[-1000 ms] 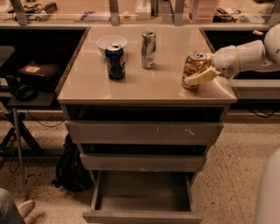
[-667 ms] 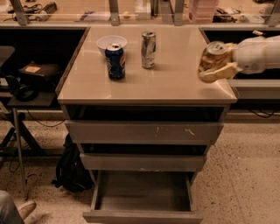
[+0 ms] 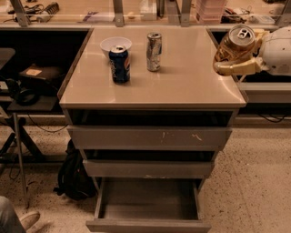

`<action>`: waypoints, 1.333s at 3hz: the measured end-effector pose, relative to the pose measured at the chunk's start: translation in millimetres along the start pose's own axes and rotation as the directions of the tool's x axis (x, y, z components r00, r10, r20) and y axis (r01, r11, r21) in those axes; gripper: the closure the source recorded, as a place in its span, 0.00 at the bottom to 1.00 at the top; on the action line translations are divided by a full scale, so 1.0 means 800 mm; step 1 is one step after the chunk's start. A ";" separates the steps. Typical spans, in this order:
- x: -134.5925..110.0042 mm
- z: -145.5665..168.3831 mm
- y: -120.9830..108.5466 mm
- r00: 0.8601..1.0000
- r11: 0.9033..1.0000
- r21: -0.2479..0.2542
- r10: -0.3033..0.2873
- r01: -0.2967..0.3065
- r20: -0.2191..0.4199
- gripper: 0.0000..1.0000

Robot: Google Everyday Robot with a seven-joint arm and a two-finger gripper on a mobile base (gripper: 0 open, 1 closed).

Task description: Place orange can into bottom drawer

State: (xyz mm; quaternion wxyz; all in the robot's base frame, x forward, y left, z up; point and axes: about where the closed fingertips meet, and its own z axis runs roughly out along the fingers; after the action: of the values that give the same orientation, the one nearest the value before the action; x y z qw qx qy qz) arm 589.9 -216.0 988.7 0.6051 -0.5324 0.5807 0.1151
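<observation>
Gripper [image 3: 226,63] at far right, fingers closed around the orange can [image 3: 235,43], which is tilted with its silver top toward the camera, over the right edge of the cabinet top [image 3: 191,84]. Left on the top: silver can [image 3: 154,51], blue can [image 3: 120,63] nearer and just left of it, white bowl [image 3: 115,43] behind the blue can. Below, bottom drawer [image 3: 148,225] is pulled out and open, well apart from the orange can; upper drawers [image 3: 148,138] are slightly out, backpack [image 3: 72,176] on floor at left.

Lab workshop, cluttered benches [image 3: 77,17], cables [image 3: 34,8], drawer cabinet [image 3: 191,79], gripper [image 3: 234,57] holding orange can [image 3: 237,41] at right.
</observation>
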 end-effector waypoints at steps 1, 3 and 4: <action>0.001 0.006 0.001 1.000 1.000 -0.007 0.003 -0.003 0.005 1.00; 0.019 -0.010 0.120 0.996 0.997 -0.052 0.055 -0.052 0.063 1.00; 0.066 -0.034 0.205 0.987 0.986 -0.061 0.159 -0.157 0.028 1.00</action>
State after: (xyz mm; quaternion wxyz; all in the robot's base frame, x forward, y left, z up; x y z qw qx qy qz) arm 465.6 -195.9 868.0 0.5878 -0.5002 0.6073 0.1884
